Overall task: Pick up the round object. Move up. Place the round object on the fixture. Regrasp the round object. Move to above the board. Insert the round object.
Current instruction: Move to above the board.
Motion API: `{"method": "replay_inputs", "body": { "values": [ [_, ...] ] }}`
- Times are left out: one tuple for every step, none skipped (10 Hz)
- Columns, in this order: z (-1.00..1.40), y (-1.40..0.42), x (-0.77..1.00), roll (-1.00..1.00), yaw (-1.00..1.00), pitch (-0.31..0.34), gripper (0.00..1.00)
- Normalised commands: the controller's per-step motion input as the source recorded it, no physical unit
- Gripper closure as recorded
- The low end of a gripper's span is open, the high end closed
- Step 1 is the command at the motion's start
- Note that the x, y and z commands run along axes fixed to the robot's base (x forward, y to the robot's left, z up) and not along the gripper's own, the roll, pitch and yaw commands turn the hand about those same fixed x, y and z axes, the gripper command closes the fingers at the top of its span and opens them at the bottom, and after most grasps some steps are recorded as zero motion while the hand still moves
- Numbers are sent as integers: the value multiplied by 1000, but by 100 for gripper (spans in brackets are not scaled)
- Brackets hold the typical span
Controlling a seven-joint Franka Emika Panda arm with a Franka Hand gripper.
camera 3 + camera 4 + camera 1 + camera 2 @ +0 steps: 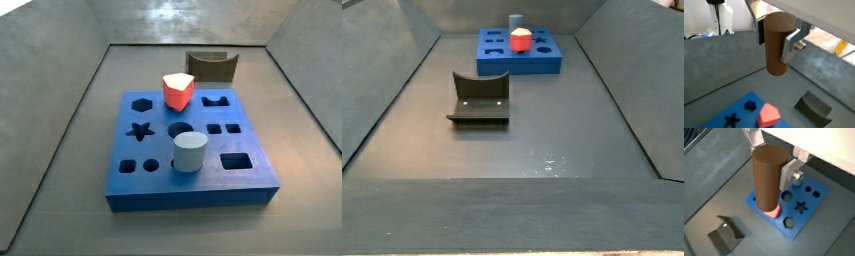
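Both wrist views look steeply down past the tool [777,42] [774,170] onto the floor, sharing the board [721,117] [814,210] and fixture [814,109] [725,235]. One side view sits near the board [194,185], fixture [211,66] at twelve o'clock; another faces the fixture [478,100] closer, board [543,62] behind.

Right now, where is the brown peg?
The brown peg is off the floor, clamped upright in the gripper; both wrist views show it high above the board and fixture. Neither side view shows it.
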Motion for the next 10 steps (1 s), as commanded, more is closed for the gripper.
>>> {"method": "replay_inputs", "body": {
  "values": [
    [4, 46, -45, -1000, -126, 25, 100],
    [0, 45, -46, -1000, -116, 20, 100],
    [2, 42, -51, -1000, -99, 14, 100],
    [-1, 45, -52, -1000, -87, 5, 100],
    [-1, 46, -56, -1000, -67, -10, 100],
    [3, 42, -52, -1000, -65, -28, 100],
    [-4, 41, -53, -955, -29, -51, 100],
    [-3, 38, -49, -740, -24, -67, 100],
    [0, 36, -47, -543, -15, -71, 100],
    [-2, 29, -47, -399, -17, -69, 100]
  ]
}}
